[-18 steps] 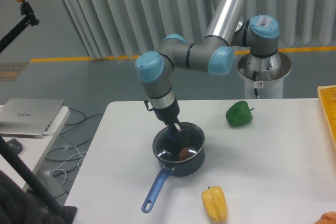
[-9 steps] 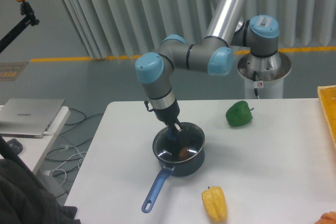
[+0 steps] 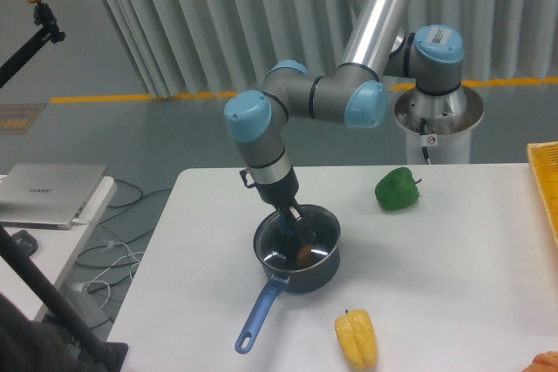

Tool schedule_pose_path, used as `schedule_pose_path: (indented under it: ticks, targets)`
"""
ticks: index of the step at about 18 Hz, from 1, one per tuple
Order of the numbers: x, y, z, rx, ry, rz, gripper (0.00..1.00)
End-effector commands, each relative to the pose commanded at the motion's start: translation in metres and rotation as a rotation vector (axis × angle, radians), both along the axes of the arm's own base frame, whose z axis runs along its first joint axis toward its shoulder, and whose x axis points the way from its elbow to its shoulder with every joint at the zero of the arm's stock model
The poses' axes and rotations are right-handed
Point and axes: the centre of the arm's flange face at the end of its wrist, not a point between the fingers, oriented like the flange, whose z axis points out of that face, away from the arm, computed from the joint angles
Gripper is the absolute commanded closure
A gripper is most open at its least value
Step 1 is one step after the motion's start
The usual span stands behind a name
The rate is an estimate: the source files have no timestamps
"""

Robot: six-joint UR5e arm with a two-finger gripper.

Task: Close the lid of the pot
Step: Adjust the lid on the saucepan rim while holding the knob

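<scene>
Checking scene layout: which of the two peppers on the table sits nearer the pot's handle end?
The yellow pepper, lying right of the blue handle; the green pepper sits beyond the pot.

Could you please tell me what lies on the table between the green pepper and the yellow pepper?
In the fixed camera view, nothing: only bare white tabletop runs between the green pepper and the yellow pepper. The dark round saucepan sits off to the left.

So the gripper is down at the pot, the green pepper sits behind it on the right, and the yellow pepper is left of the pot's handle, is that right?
Not quite: in the camera view the yellow pepper lies right of the pot's blue handle. The gripper and green pepper are as you said.
</scene>
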Motion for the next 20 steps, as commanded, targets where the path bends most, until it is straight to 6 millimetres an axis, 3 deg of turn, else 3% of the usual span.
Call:
schedule_pose_path:
  ticks: [3, 20]
  targets:
    - [0.0009, -0.0001, 0.0012, 0.002, 0.002, -0.005, 0.04]
    - [0.0065, -0.0022, 0.0100, 0.016, 0.006, -0.012, 0.01]
